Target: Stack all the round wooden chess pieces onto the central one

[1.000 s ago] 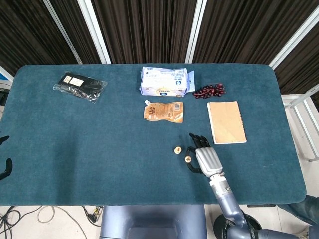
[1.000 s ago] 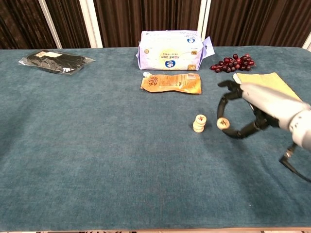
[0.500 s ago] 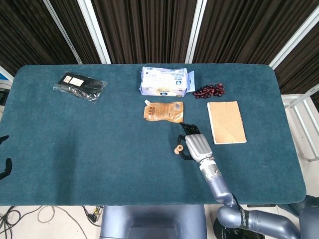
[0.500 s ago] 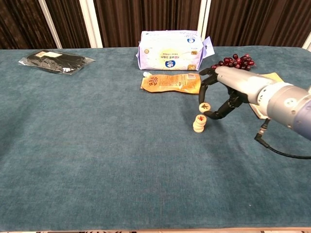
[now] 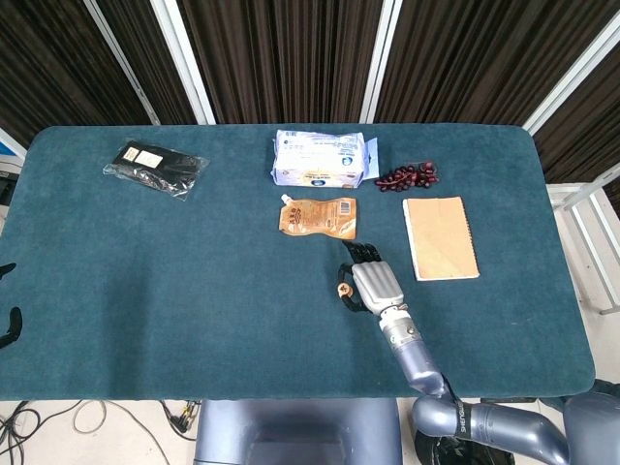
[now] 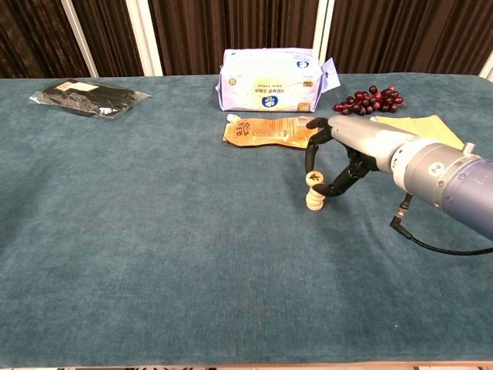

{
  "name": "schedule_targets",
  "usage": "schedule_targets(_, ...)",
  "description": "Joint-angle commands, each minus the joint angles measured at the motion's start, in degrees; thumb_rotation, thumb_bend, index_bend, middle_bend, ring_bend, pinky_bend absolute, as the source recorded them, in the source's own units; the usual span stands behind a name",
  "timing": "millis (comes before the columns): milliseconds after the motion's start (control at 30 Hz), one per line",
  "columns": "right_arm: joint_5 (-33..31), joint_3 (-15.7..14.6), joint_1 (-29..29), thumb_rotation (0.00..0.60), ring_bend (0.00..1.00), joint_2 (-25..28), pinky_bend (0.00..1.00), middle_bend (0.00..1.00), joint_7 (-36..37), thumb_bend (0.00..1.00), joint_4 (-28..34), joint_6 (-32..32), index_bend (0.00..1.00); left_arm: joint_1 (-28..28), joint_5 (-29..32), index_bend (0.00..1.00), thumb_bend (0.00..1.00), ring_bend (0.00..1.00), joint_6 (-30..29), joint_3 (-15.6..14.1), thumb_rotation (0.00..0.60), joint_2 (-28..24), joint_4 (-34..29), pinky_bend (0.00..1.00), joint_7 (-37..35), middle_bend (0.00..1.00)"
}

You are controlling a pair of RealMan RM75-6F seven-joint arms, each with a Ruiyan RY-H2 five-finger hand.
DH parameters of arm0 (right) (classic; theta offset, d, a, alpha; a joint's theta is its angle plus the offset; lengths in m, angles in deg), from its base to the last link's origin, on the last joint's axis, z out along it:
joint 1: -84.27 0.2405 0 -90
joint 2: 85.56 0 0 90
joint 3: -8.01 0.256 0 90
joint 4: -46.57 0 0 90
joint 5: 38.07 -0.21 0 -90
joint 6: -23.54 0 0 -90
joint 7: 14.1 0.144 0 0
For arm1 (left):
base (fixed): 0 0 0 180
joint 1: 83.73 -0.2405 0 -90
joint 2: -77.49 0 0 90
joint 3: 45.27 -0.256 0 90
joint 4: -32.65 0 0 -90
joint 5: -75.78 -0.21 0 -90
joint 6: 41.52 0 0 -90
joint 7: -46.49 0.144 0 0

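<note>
Right hand holding a chess piece over the stack at the middle of the bench

We see the teal bench (image 6: 154, 254) first, carrying a white and purple wipes pack (image 6: 269, 79) at the back, a tan notebook (image 5: 441, 237) to the right, an orange pouch (image 6: 271, 132) just in front of the wipes, a black packet (image 6: 81, 98) far left and a bunch of dark grapes (image 6: 370, 100); then our right hand (image 6: 347, 150), reaching in from the right, pinches a round wooden chess piece (image 6: 314, 179) between thumb and a finger, directly above the small stack of chess pieces (image 6: 313, 201), and we cannot tell whether it touches the stack. Our left hand (image 5: 8, 325) shows only as dark fingertips at the left edge of the head view, its state unclear.
</note>
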Motion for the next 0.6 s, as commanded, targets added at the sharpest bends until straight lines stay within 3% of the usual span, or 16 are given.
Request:
schedule_targets(33,-0.2,-0.3,0.1,0.600,0.00,0.0,0.00,0.00,0.0,0.41,-0.1,-0.4,0.53,0.0,0.0,0.15,0.53,0.00,0.0,0.0,0.600,0.0,0.0,0.00,0.0,0.00)
schedule_targets(600,-1.8,-1.5,0.8,0.600,0.00,-0.4,0.00,0.00,0.3,0.41,-0.6,-1.3,0.53,0.0,-0.1,0.15,0.53,0.00,0.0,0.0,0.600,0.1,0.2,0.00,0.0,0.00)
